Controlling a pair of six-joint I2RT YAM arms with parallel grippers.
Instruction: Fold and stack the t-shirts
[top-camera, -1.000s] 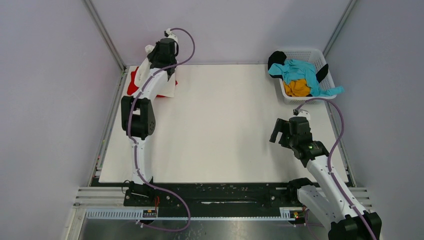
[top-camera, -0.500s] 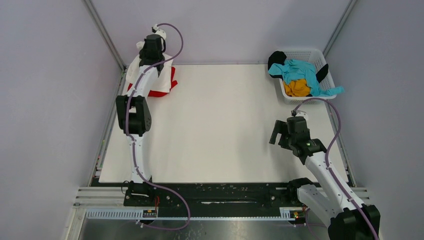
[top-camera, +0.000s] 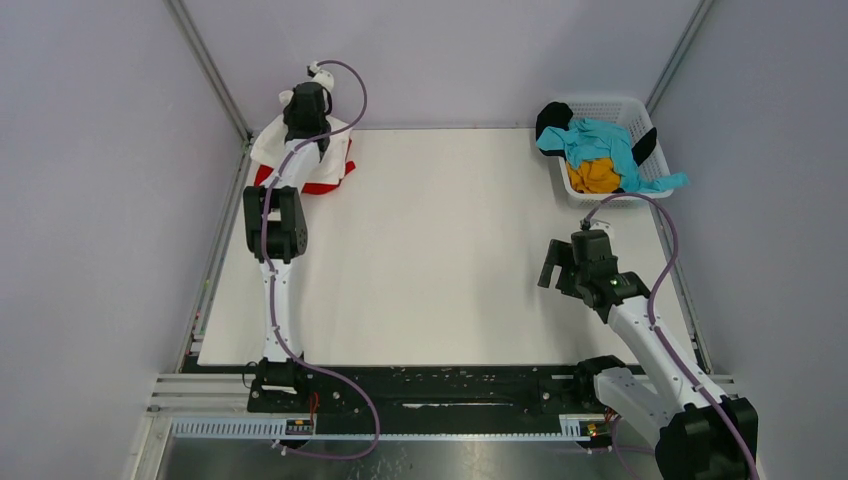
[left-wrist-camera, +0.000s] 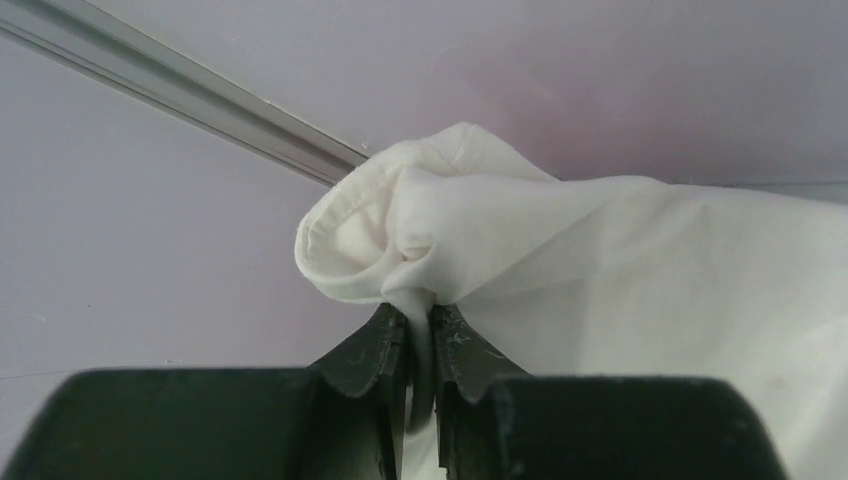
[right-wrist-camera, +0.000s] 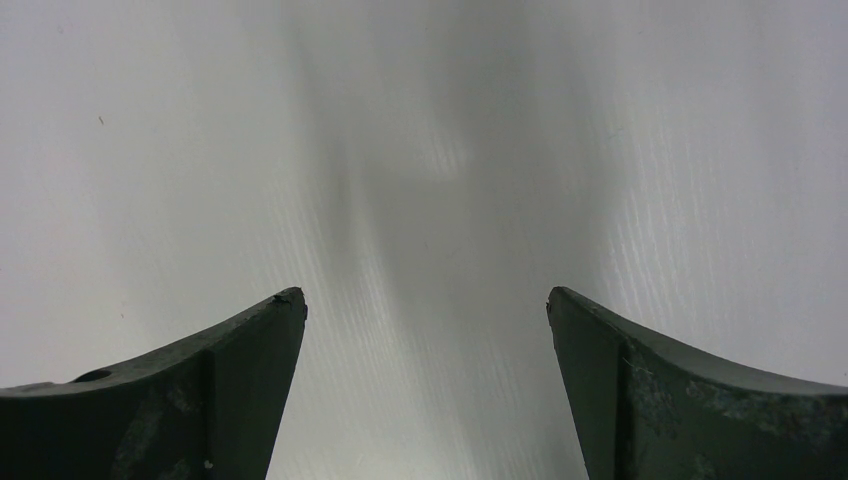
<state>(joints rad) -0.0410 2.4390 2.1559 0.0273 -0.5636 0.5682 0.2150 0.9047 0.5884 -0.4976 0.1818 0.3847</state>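
Note:
A white t-shirt (top-camera: 270, 140) lies over a red t-shirt (top-camera: 322, 185) at the table's far left corner. My left gripper (top-camera: 292, 100) is shut on a bunched fold of the white t-shirt (left-wrist-camera: 520, 230) and holds it up by the back wall. In the left wrist view the cloth is pinched between the fingertips (left-wrist-camera: 418, 320). My right gripper (top-camera: 557, 262) is open and empty, low over bare table at the right; in the right wrist view (right-wrist-camera: 425, 300) only the tabletop shows between the jaws. Teal (top-camera: 600, 140), orange (top-camera: 594, 177) and black (top-camera: 550, 118) t-shirts lie in the basket.
A white plastic lattice basket (top-camera: 640, 108) stands at the far right corner, with cloth spilling over its rim. Grey walls with metal rails (top-camera: 207, 65) close in the table on three sides. A black rail (top-camera: 440, 385) runs along the near edge.
My left gripper has carried the white t-shirt left and back toward the far corner, so it now lies over the red one's left side. The right arm has barely moved.

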